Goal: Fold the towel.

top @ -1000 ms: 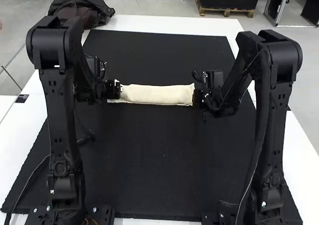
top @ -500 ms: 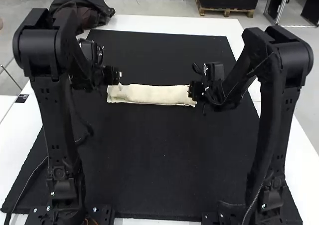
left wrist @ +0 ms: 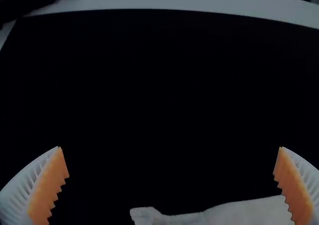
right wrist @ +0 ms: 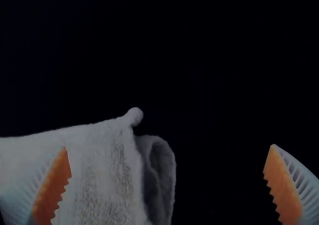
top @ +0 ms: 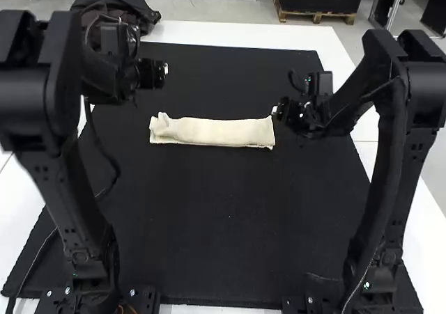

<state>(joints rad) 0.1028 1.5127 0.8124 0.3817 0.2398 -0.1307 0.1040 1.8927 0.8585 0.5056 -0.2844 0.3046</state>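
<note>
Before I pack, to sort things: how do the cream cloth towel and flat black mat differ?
The cream towel is folded into a narrow strip; the black mat is spread flat. The towel is pale and small; the mat is dark and much larger. Both lie over the white table.

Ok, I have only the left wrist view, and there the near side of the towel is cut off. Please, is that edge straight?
Observer: Yes, in the high view the towel has a nearly straight near edge, running across the black mat.
Operator: Thank you. And the right pincer, is it closed on the towel?
Observer: No, the right pincer is open.
Operator: Is the right end of the towel completely flat?
Observer: Not completely: a curled layer sticks out past the top one.
</note>
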